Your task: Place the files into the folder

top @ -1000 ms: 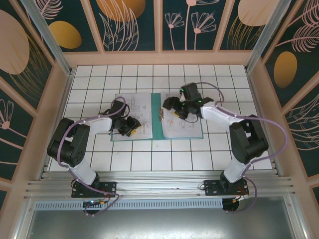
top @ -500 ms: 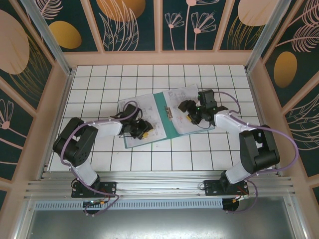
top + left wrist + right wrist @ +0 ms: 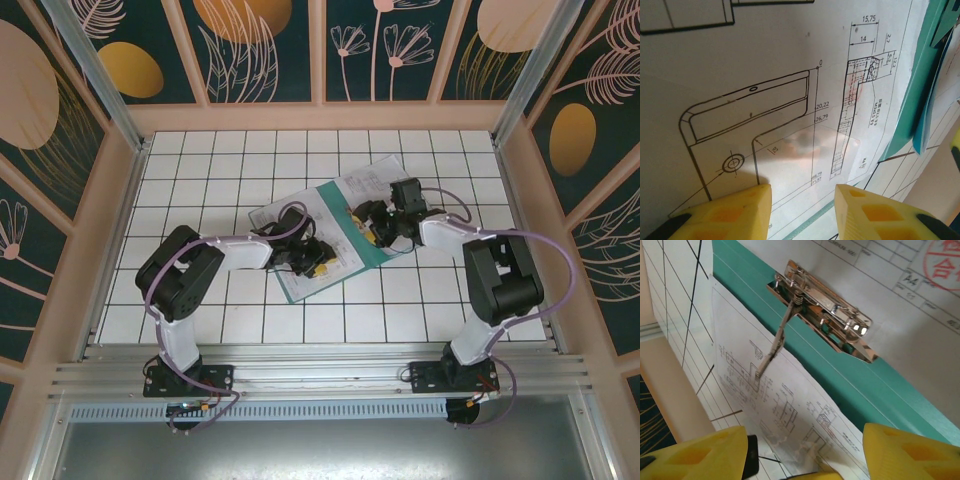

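Top view: the folder [image 3: 332, 208] is seen lying open and flat on the white tiled table [image 3: 230, 160], near its middle, turned askew to the grid lines. White printed files [image 3: 375, 180] are spread over both halves, and the green spine is left showing between them.

The left gripper [image 3: 312, 262] is lowered onto the half nearer the left arm. From its wrist camera, the yellow fingers [image 3: 740, 205] are found apart, with nothing between them, just above a sheet [image 3: 765, 75] printed with a bracket drawing and dimensions. Whether the tips touch the paper cannot be told. The folder's green edge [image 3: 920, 95] and a bluer sheet edge [image 3: 926, 132] are noted at the right of that view.

The right gripper [image 3: 368, 225] is placed over the spine area. From its wrist camera, its jaws are seen spread wide and empty. Beyond them, a metal clip [image 3: 822, 310] is fixed to the green spine [image 3: 865, 385], and its thin lever [image 3: 774, 347] is swung out across a sheet of diagrams [image 3: 770, 405]. A second sheet with a red stamp [image 3: 940, 260] is seen on the far side of the clip.
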Controlling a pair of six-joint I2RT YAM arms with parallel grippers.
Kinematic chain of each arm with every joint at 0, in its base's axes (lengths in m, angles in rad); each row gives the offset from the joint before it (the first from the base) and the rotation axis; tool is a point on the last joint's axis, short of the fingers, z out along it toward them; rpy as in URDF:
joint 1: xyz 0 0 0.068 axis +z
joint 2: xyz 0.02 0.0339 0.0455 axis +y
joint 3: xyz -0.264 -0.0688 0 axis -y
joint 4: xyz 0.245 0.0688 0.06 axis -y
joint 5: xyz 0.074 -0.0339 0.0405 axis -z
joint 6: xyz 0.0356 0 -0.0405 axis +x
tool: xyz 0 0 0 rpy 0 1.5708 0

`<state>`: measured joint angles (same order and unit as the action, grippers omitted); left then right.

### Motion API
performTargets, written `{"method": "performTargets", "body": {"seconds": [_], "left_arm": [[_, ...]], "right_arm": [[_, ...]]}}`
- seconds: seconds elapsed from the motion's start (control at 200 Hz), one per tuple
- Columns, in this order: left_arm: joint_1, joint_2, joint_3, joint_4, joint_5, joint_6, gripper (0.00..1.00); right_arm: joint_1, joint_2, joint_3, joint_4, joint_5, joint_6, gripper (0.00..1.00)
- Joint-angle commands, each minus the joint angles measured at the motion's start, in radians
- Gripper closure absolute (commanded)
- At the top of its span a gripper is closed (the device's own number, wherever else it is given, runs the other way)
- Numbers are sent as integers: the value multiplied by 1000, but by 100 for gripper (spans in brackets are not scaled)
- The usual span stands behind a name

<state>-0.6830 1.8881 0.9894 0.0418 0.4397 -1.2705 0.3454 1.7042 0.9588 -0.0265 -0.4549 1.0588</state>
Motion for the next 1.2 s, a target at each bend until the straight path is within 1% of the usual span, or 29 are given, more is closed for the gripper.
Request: {"method": "performTargets", "body": {"seconds": [0.0, 0.115, 0.295, 0.39, 0.49, 0.686, 0.776, 1.196], "left_arm": [[-10, 36, 3, -40, 3, -17, 60], [-11, 39, 2, -42, 5, -15, 60], [-10, 42, 11, -51, 6, -10, 60], [-9, 44, 16, -59, 6, -7, 60], [-10, 41, 18, -65, 2, -5, 60], [-10, 39, 18, -72, -9, -2, 60], [-10, 38, 18, -76, -12, -2, 61], [-9, 37, 18, -77, -15, -1, 61]], "right_arm": [[-6, 32, 63, 43, -13, 25, 38], [-6, 70, 93, 31, -14, 30, 40], [-5, 119, 122, 31, -22, 44, 48], [-6, 135, 142, -1, -15, 37, 53], [-9, 135, 142, -34, 8, 27, 56], [-14, 131, 120, -43, 21, 25, 63], [-18, 123, 113, -48, 27, 21, 65], [-21, 128, 98, 5, 1, 55, 76]]}}
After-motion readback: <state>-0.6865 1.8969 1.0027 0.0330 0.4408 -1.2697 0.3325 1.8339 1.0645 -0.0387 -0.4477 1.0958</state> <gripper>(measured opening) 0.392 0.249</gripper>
